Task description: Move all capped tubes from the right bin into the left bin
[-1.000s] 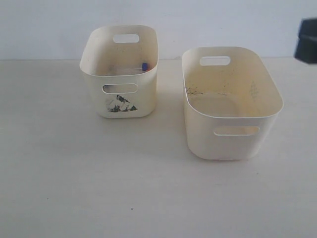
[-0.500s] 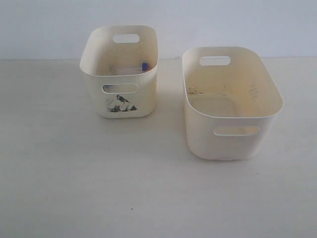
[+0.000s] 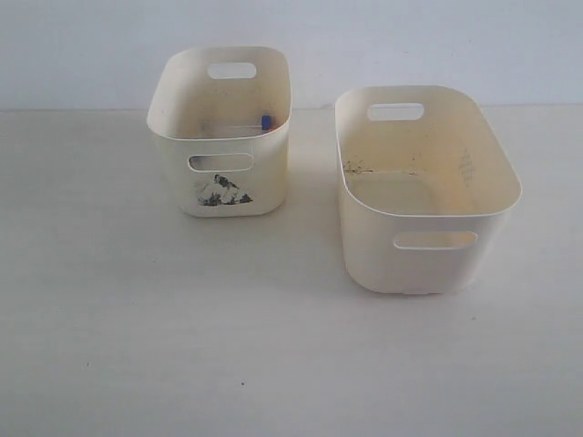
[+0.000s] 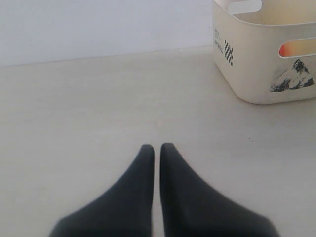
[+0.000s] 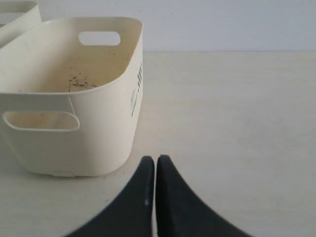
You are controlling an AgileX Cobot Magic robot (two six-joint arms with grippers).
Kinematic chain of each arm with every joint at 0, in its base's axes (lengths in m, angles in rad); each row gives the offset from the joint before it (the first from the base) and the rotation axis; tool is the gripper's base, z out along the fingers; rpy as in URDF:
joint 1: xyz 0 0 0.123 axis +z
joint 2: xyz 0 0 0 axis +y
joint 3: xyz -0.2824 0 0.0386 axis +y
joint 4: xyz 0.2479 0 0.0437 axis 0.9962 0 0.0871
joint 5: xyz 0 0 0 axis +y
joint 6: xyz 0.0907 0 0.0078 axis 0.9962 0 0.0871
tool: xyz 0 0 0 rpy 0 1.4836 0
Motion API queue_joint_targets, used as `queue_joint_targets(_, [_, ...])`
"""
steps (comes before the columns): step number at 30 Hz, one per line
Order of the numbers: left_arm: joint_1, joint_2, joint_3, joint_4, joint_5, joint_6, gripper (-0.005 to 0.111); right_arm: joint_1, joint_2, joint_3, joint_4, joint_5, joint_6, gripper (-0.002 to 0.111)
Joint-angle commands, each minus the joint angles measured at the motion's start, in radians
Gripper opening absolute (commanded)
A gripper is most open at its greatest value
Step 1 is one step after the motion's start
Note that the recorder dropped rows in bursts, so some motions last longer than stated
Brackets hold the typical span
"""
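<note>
- the right bin [image 3: 428,264], the wider plain cream one, shows a bare floor in the exterior view, with only some dark specks [image 3: 357,167] along the foot of its far wall. no tube is visible in it.
- the right wrist view agrees. the part of that bin's floor it shows holds the same specks and nothing else, though the near wall hides the closest strip of floor.
- the left bin [image 3: 173,177], smaller and marked by a mountain-like sticker [image 3: 223,191], holds a blue-capped tube [image 3: 264,122] lying low against its right inner wall.
- in the left wrist view an orange-red colour [image 4: 296,48] shows through that bin's handle cut-out. this is probably orange-red caps inside, but no count can be made.
- judgement: the transfer looks finished or all but finished, since nothing is seen left to carry. whether all four capped tubes are in the left bin cannot be confirmed, as its front wall hides most of its floor.
- the left tool [image 4: 154,148] has its tips together, gripping nothing, above bare worktop [image 3: 228,346] near the left bin.
- the right tool [image 5: 152,159] also has its tips together and empty, just beside the right bin's outer wall.
- neither arm appears in the exterior view.
</note>
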Motion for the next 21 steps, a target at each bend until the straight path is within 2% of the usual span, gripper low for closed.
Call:
queue_joint_targets(1, [-0.001, 0.000, -0.004, -0.011, -0.007, -0.010, 0.004, -0.003, -0.065, 0.000, -0.004, 0.078, -0.056, 0.001])
queue_joint_targets(6, [-0.001, 0.000, -0.004, -0.011, -0.007, -0.010, 0.004, -0.003, -0.145, 0.000, -0.004, 0.110, -0.060, 0.001])
queue_joint_targets(21, [-0.001, 0.000, -0.004, -0.011, -0.007, -0.010, 0.004, -0.003, -0.146, 0.000, -0.002, 0.110, -0.013, 0.001])
